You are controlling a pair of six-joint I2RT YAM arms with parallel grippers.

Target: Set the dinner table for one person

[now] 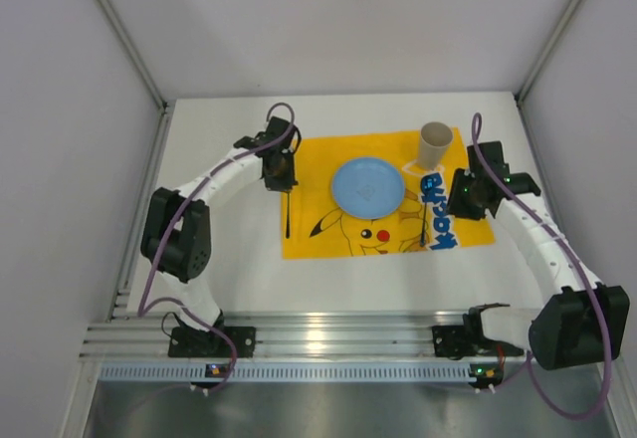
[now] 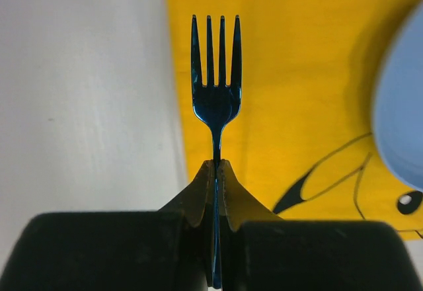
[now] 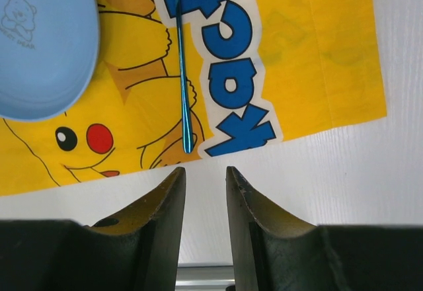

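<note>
The white dinner table (image 1: pixel 229 269) carries a yellow Pikachu mat (image 1: pixel 318 159) with a light-blue plate (image 1: pixel 367 185) at its middle. My left gripper (image 1: pixel 282 174) is shut on the handle of a dark blue fork (image 1: pixel 288 217), tines out over the mat's left edge. In the left wrist view the fork (image 2: pixel 216 92) sticks out from the shut gripper (image 2: pixel 217 165). My right gripper (image 1: pixel 466 195) is open and empty at the mat's right side. In the right wrist view it (image 3: pixel 205 172) hovers over bare table just off the handle end of a blue utensil (image 3: pixel 183 73) lying right of the plate (image 3: pixel 39 46).
A beige cup (image 1: pixel 435 143) stands upright at the mat's far right corner. The blue utensil (image 1: pixel 426 214) lies lengthwise on the mat's printed lettering. Grey walls close in the table on the left, right and back. An aluminium rail (image 1: pixel 318 343) runs along the near edge.
</note>
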